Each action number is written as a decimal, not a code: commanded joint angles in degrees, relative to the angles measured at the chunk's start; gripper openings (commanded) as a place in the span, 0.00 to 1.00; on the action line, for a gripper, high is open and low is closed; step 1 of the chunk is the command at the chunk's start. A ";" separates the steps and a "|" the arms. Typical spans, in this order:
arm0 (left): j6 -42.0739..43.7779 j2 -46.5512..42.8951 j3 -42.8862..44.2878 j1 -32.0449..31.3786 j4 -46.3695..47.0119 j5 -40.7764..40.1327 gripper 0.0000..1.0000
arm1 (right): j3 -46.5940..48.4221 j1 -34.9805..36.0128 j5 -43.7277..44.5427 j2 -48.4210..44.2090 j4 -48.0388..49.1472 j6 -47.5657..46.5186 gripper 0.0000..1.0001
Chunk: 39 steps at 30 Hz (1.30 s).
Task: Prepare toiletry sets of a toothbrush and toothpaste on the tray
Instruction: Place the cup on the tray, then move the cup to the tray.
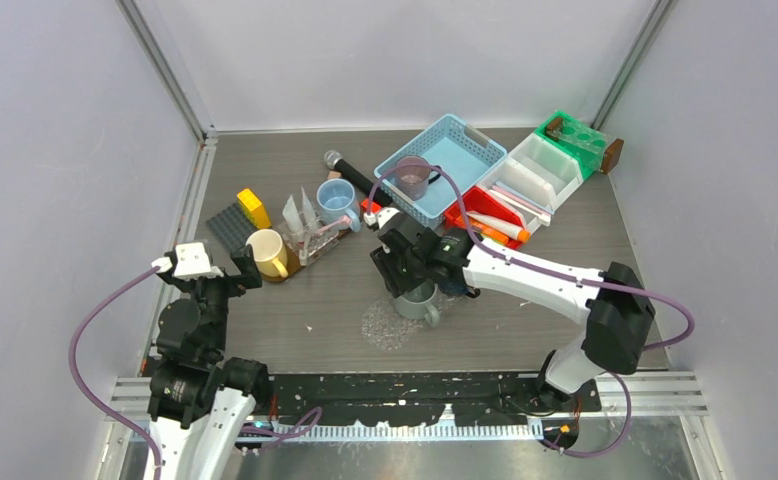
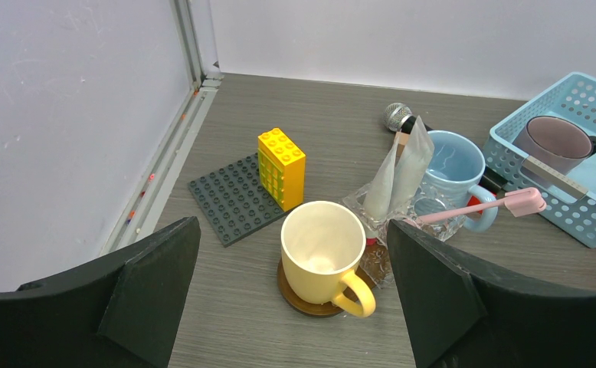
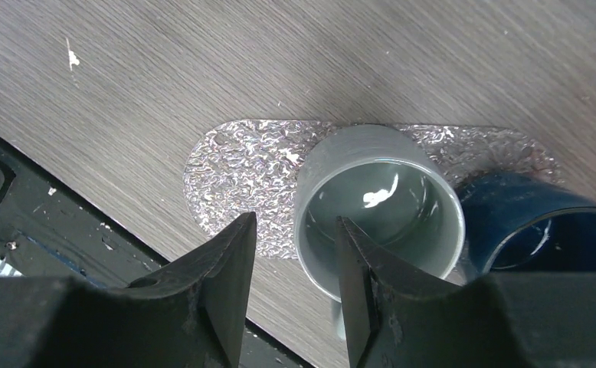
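A pink toothbrush (image 2: 479, 208) lies across the light blue mug (image 2: 452, 165), head to the right. Two white toothpaste tubes (image 2: 399, 172) stand upright in a clear glittery holder beside it. More tubes, white and orange (image 1: 495, 230), lie in a red bin, and slim brushes (image 1: 518, 196) lie in a white bin. A silvery glittery oval tray (image 3: 237, 165) carries a grey mug (image 3: 379, 203) and a dark blue mug (image 3: 536, 222). My right gripper (image 3: 295, 222) hangs over the grey mug's left rim, open, gripping nothing. My left gripper (image 2: 293, 230) stands wide open short of a yellow mug (image 2: 322, 257).
A yellow brick (image 2: 282, 167) stands on a dark studded plate (image 2: 230, 201). A black microphone (image 1: 350, 172) lies behind the blue mug. A light blue basket (image 1: 443, 165) holds a mauve cup (image 1: 412, 176). A green rack (image 1: 575, 135) sits at the back right. The black table-edge rail (image 3: 19, 222) runs close to the tray.
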 commanded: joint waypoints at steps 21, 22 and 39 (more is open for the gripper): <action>0.39 0.26 -0.41 -0.10 1.69 0.43 0.95 | -3.78 0.57 0.46 4.79 2.64 7.19 0.20; 0.39 0.26 -0.37 -0.14 1.67 0.43 0.95 | -4.02 0.59 0.44 4.41 2.56 7.26 0.19; 0.48 0.79 -0.37 -0.10 1.60 0.52 0.95 | -5.46 0.57 2.79 1.07 -0.06 6.43 0.07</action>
